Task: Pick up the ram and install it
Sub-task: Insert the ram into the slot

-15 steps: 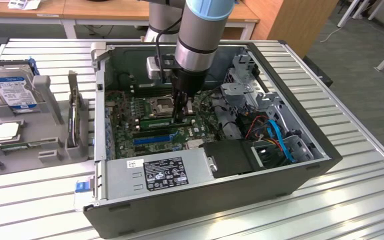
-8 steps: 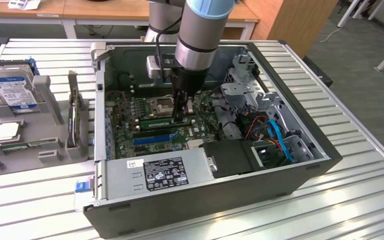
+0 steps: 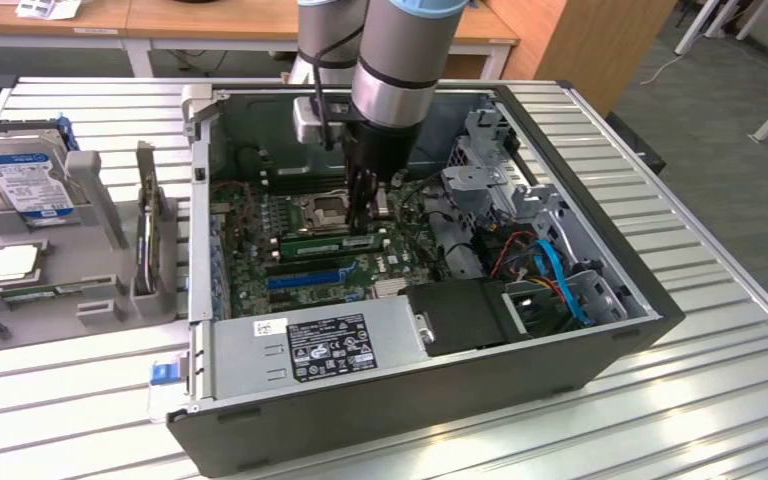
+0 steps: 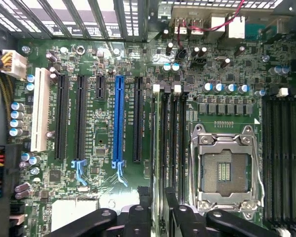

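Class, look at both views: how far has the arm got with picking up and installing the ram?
Done: the ram is inside the computer, standing on edge beside the empty CPU socket. In hand: the tool is down right over it. Left: I cannot tell whether it is pressed fully home or latched, so seating remains unconfirmed.

The gripper is cut off at the wrist view's edge; the arm hides part of the motherboard.

Green ram, black slot, green motherboard
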### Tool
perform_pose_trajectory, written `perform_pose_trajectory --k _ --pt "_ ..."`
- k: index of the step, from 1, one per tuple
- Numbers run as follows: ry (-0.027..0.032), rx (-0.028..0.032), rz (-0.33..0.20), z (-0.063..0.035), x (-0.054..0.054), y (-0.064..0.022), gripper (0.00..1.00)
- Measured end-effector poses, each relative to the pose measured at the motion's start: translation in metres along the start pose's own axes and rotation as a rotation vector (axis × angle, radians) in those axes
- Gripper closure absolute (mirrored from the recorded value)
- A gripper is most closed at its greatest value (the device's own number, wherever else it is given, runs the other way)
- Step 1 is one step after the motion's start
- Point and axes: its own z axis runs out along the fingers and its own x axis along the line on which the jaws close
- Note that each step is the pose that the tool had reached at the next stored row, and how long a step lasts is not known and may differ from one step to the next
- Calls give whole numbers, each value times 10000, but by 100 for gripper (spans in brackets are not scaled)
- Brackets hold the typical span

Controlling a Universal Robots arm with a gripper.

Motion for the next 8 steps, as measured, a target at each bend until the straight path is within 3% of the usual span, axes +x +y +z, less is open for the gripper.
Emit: perform_pose_trajectory --k 8 --pt "-1 1 -1 -256 -7 18 75"
